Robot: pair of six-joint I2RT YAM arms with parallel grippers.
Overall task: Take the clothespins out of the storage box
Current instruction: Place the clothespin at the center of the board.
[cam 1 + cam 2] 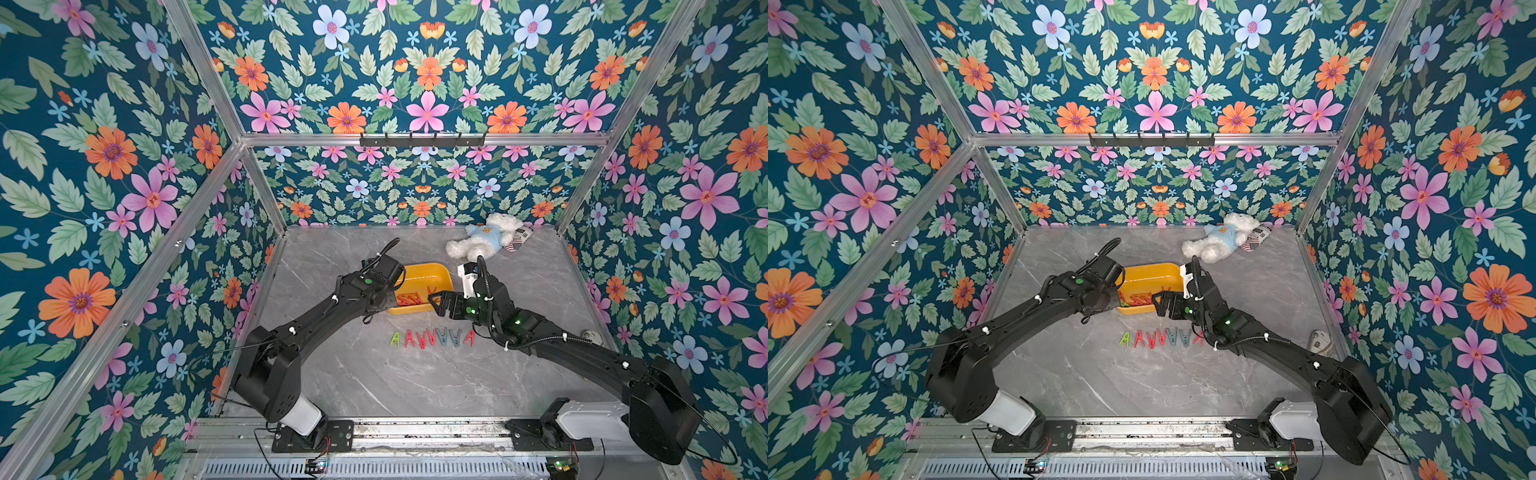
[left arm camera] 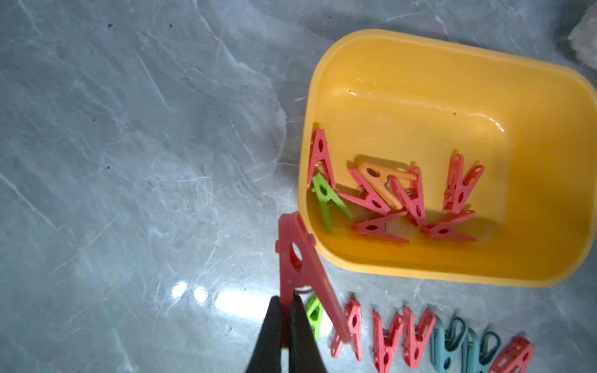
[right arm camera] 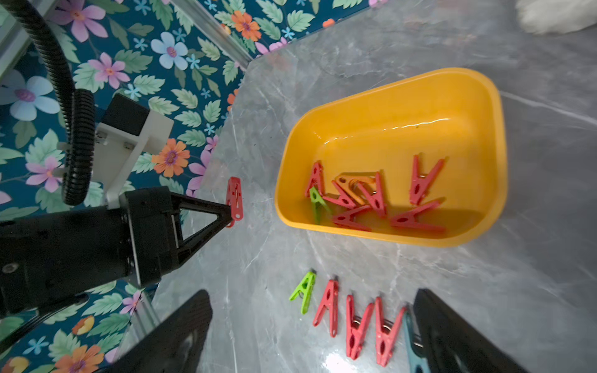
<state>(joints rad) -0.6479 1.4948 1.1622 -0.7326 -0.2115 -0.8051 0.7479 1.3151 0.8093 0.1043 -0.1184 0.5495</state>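
Our left pincer (image 2: 286,303) grasps a red plastic A-shaped clothespin (image 2: 310,277) beside the yellow plastic storage box (image 2: 420,274); we should lower it flat before letting go. The right pincer (image 1: 434,306) is released.

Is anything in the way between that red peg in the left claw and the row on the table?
Nothing visible. The left gripper holds the red peg clear of the box, above bare table near the row's green peg.
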